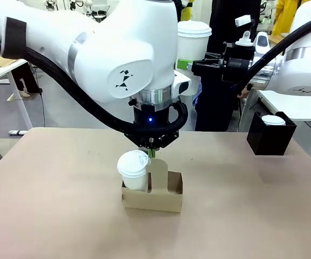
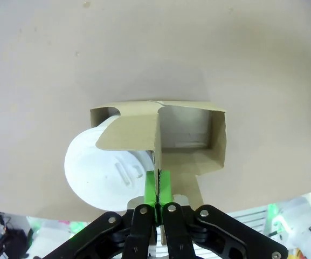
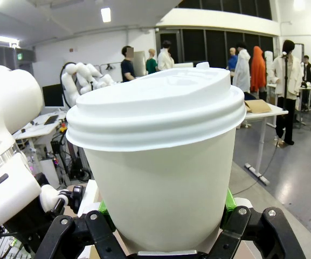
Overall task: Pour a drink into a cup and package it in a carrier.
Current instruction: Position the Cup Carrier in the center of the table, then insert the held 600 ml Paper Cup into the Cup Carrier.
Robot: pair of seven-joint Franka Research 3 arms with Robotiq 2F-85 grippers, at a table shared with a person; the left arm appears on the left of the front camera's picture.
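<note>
Left wrist view tells me most. My left gripper (image 2: 158, 189) is pinched tight, its green pads flat on either side of the upright handle divider (image 2: 131, 135) of the carrier (image 2: 218, 145), low in the middle of the frame. The carrier sits on the table (image 1: 47, 205), lower centre of the front view. One lidded cup (image 2: 93, 167) already stands in the slot on the picture's left of the divider. The slot on the other side is bare cardboard.

My right gripper (image 3: 163, 226) is wrapped around a second cup (image 3: 160, 162), jaws bearing on its lower body. In the front view that cup rides high in the upper middle of the frame, well apart from the carrier.

I judge the packaging half done: one cup is seated, and one is left to bring down into the empty slot while I steady the handle. Pouring I cannot check, since both cups wear lids.

The carrier is plain brown cardboard, thin-walled and square-cornered, with no dents I can see. The held cup is plain white paper, tapered and upright, with a white sip lid pressed on evenly.
</note>
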